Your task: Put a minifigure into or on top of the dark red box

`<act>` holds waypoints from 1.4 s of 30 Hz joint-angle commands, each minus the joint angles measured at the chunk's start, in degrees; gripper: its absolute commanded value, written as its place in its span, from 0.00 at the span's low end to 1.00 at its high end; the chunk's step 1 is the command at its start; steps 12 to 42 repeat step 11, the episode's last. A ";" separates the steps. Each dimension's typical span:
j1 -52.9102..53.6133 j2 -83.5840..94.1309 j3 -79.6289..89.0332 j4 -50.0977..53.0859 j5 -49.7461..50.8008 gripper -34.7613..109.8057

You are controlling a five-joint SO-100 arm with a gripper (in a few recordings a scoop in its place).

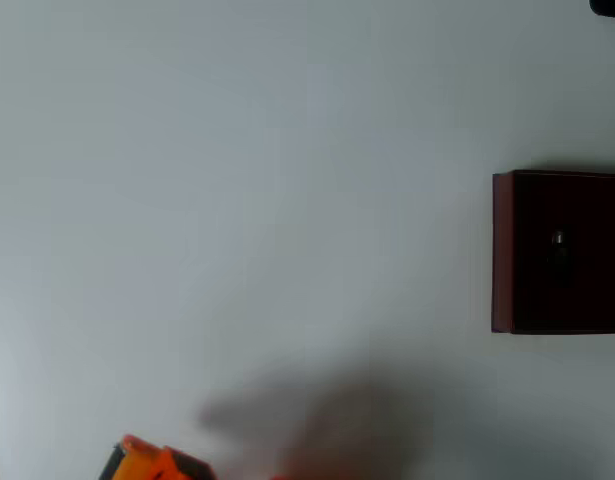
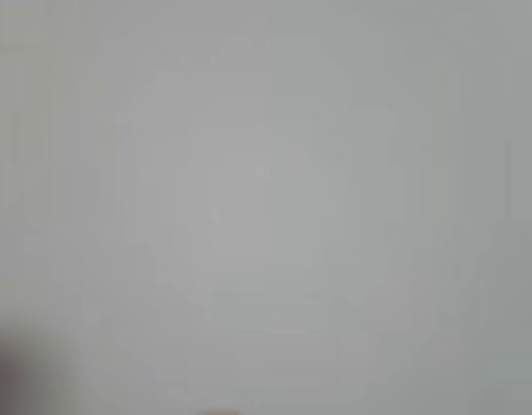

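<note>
While low at bottom edge, orange arm (image 1: 152,465).

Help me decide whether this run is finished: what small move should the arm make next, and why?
Probably none beyond holding clear of the table. In the overhead view, a tiny dark minifigure with a pale head already appears to lie inside the large dark red square box at the right edge. The orange arm sits at the bottom edge, far from the box. The blurred wrist view settles nothing about the gripper.

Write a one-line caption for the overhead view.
A tiny minifigure lies inside the dark red box at the right edge of a white table; an orange arm part shows bottom left.
</note>
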 commanded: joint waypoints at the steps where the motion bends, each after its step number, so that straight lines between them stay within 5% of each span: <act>1: -3.16 14.33 8.96 -1.85 0.79 0.25; 6: -0.79 41.84 20.21 7.56 2.81 0.26; 42: -0.18 39.11 19.69 6.94 3.69 0.25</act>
